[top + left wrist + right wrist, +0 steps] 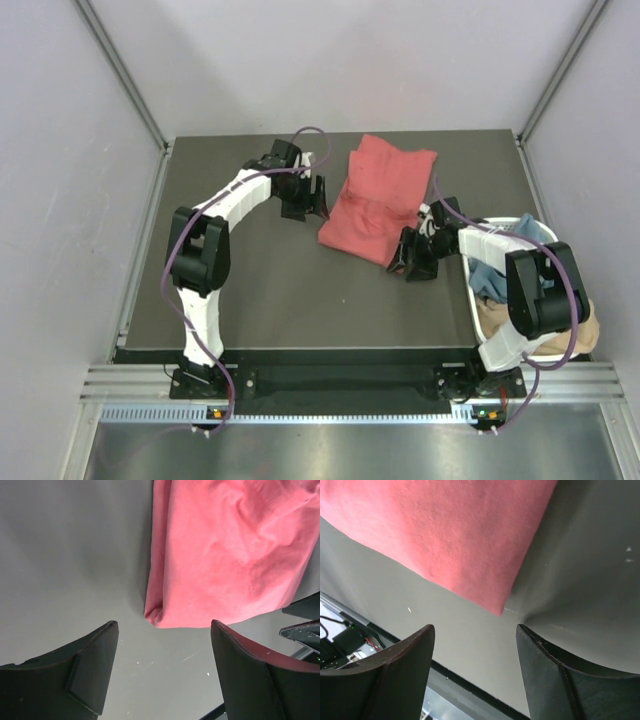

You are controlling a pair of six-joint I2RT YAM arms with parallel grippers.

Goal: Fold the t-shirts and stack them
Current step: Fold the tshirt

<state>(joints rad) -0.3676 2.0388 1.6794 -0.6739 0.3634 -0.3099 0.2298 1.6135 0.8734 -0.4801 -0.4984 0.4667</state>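
Basket, near right: the white basket (470, 298) holds the blue t-shirt (487, 278) and the tan t-shirt (500, 320).
Right end effector (474, 630): jaws part open, empty, just off a corner of the coral-red t-shirt (380, 200).
Coral-red t-shirt: mid-table (260, 290), partly folded, creased.
Left end effector (164, 625): wide open, empty, beside the shirt's left edge.
Next fold, our judgement: pinch both layers, lift together, lay edge on edge.

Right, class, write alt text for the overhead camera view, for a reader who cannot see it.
A coral-red t-shirt lies loosely folded on a dark table, between the left arm and the right arm, whose open jaws hold nothing. At the table's right edge, a white basket holds blue cloth and tan cloth.
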